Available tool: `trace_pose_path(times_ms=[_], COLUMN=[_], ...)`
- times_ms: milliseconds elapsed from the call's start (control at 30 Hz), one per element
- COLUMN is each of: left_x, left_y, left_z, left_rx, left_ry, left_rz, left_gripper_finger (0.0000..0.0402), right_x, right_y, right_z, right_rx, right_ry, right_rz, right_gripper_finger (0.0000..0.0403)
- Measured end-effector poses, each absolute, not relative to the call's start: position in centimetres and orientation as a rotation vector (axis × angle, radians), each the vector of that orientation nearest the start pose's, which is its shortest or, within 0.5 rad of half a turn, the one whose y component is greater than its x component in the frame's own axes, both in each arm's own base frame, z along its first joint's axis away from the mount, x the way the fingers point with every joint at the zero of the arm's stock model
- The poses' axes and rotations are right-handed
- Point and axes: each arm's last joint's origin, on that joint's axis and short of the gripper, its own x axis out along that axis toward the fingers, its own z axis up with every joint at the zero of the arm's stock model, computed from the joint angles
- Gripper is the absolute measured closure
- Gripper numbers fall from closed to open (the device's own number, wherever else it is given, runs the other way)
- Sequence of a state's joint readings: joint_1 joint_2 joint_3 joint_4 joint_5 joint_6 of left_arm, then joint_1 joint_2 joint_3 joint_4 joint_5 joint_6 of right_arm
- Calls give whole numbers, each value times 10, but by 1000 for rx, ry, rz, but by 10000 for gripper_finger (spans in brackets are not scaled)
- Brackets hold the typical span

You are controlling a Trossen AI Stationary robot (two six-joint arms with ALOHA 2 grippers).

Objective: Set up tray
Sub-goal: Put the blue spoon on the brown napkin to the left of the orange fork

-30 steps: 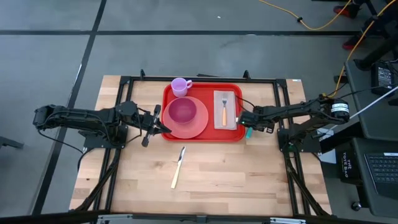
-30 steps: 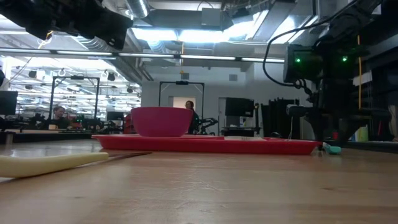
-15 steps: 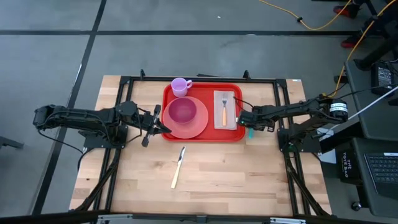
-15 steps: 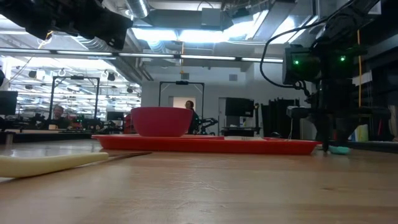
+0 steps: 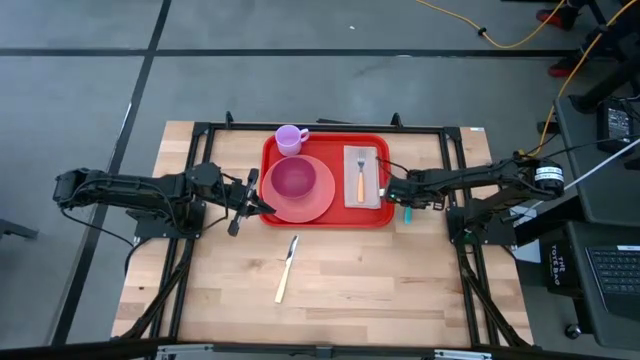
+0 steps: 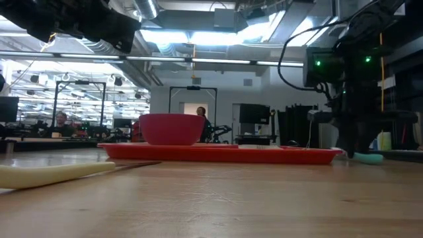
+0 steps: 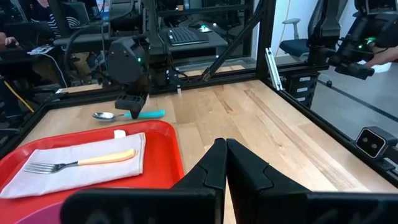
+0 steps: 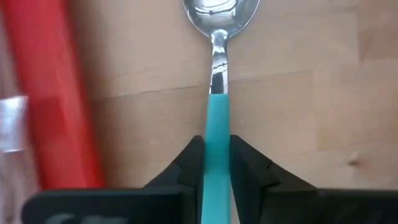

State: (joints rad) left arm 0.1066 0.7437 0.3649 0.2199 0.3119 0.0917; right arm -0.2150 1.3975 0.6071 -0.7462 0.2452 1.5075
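The red tray [image 5: 275,150] lies at the table's far middle. It holds a pink plate with a bowl [image 5: 297,182], a purple cup [image 5: 290,138] and a napkin with an orange-handled fork [image 5: 361,177]. My right gripper [image 5: 401,197] is beside the tray's right rim, shut on a spoon with a teal handle [image 7: 124,115]. The spoon runs along that rim, with its bowl toward the far edge. My left gripper [image 5: 258,203] is shut and empty at the tray's left rim. My right gripper pinches the spoon's teal handle [image 8: 217,121] between its two fingers, close to the metal neck. The fingers come from above, pointing down, one on each long side of the handle. The spoon is level and low by the table; I cannot tell whether it rests on it.
A knife with a pale handle [image 5: 287,268] lies on the bare wood near the table's middle, on the near side of the tray. Black frame rails [image 5: 440,130] run around the table. There is free wood to the right of the tray and across the near half.
My right gripper has closed on the spoon, beside the tray's right rim. The spoon stays level and low.
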Motion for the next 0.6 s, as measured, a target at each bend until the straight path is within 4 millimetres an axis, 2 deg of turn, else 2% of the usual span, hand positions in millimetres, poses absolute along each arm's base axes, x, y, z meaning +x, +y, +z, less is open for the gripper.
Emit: trace_pose_path(times_ms=[333, 600], left_x=[169, 168], left_y=[9, 9], left_z=[230, 225], left_rx=[53, 41], left_ry=[170, 226], left_rz=[-213, -211], left_gripper_finger=[398, 398], right_x=[178, 173], right_y=[-45, -37], right_z=[164, 180], right_rx=[1034, 842], right_ry=[930, 988], right_rz=[-1224, -989], right_gripper_finger=[346, 346])
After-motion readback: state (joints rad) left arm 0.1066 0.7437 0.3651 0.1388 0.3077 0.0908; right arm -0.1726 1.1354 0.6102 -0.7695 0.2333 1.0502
